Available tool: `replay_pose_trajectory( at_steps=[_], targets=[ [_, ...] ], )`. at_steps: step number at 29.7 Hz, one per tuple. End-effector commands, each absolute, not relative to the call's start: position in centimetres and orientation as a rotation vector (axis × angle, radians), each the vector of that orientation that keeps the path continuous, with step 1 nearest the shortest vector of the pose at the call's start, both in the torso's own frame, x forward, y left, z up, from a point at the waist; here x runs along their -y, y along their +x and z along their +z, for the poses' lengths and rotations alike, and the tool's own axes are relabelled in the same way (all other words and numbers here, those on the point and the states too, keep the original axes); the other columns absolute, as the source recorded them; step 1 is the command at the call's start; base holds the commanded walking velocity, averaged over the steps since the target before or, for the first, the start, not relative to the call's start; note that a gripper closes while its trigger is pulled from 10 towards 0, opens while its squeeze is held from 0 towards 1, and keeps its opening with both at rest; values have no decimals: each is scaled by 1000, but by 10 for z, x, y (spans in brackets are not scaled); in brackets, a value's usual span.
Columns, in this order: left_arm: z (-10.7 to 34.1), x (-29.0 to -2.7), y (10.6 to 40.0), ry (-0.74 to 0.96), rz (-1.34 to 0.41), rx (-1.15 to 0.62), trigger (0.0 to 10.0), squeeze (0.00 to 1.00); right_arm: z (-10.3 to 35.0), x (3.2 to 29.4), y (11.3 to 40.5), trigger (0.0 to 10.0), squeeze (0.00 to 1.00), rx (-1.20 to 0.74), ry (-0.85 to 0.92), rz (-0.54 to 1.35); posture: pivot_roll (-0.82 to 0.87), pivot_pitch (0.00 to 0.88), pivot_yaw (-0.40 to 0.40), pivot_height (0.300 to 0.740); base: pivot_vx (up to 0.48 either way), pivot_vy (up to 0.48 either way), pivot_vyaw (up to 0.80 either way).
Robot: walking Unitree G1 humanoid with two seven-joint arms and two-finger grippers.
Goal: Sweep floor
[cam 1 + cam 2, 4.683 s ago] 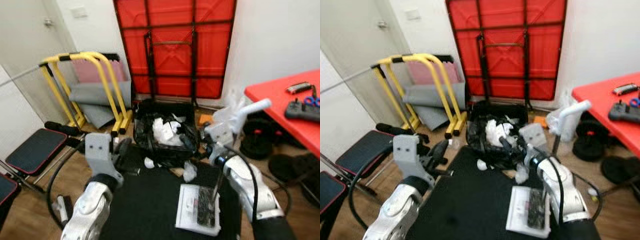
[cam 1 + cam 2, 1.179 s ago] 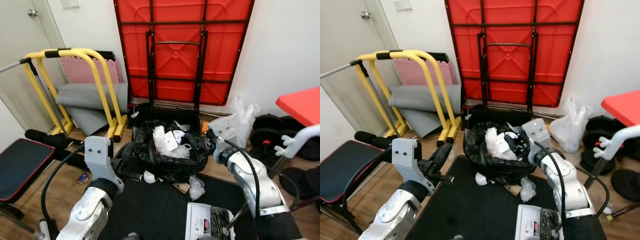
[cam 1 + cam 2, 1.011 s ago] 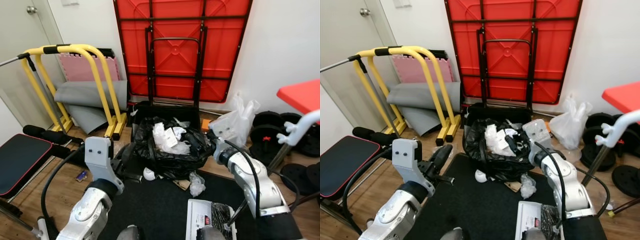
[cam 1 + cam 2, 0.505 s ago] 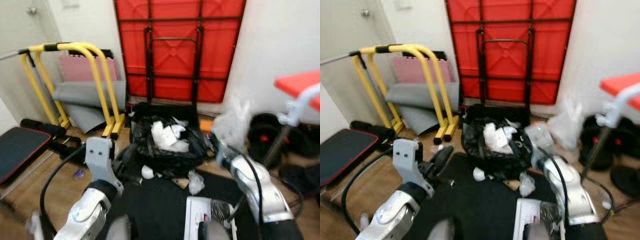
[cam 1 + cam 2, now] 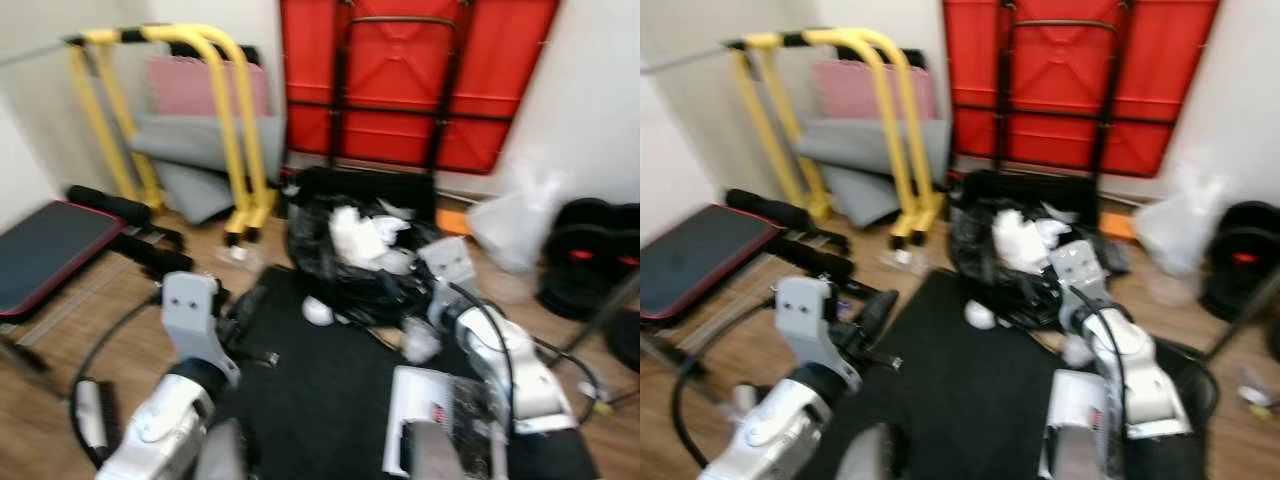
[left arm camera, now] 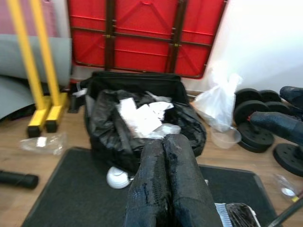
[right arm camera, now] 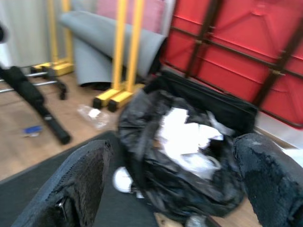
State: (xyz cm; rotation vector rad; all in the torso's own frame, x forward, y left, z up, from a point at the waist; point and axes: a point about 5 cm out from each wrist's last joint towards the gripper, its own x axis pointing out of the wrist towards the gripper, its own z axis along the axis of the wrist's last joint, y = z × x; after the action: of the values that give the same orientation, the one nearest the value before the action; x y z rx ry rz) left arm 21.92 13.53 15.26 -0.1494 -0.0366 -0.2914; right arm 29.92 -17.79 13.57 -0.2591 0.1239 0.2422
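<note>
Lying light and crushable beside the trash bag [image 5: 360,265], paper scraps [image 5: 317,311] are awaiting gentle gathering; left claw [image 6: 166,156] pressed together, right claw [image 7: 175,175] gaping apart.

A bin bag [image 5: 360,262] full of paper sits at twelve o'clock, at the far edge of a mat [image 5: 330,400]. Behind the bag a folded table [image 5: 415,80] leans on the wall. A frame [image 5: 215,120] stands at ten o'clock, with rolled mats [image 5: 195,160] behind it. A bench [image 5: 50,250] lies at nine o'clock. A plastic bag [image 5: 515,225] sits at two o'clock, weight plates [image 5: 590,255] beyond it at three. A hard white round object rests on the mat just before the bin bag; a wad [image 5: 420,340] lies to its right. A dustpan [image 5: 440,420] lies on the mat at five o'clock. The left gripper [image 6: 165,151] and right gripper [image 7: 175,165] both point toward the bin bag.
</note>
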Motion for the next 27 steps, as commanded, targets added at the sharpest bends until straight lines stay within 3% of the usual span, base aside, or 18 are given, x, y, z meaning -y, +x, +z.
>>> replay_pose_trajectory(
  at_steps=[1,13,23,27],
  targets=[
    [154,-129,216,-149,-415,47,10000,0,136,185,300,10000,0,-132,-269,204,-115,0,24,525,0,0,0],
    [155,-129,215,-149,-419,47,10000,0,138,208,287,10000,0,-151,-290,87,-118,0,25,490,0,0,0],
    [155,-129,214,-151,-424,49,10000,0,130,229,257,10000,0,-220,-288,-16,-141,1,27,465,0,0,0],
    [155,-129,213,-154,-429,49,10000,0,116,259,240,10000,0,-309,-302,-181,-150,2,29,450,0,0,0]
  ],
)
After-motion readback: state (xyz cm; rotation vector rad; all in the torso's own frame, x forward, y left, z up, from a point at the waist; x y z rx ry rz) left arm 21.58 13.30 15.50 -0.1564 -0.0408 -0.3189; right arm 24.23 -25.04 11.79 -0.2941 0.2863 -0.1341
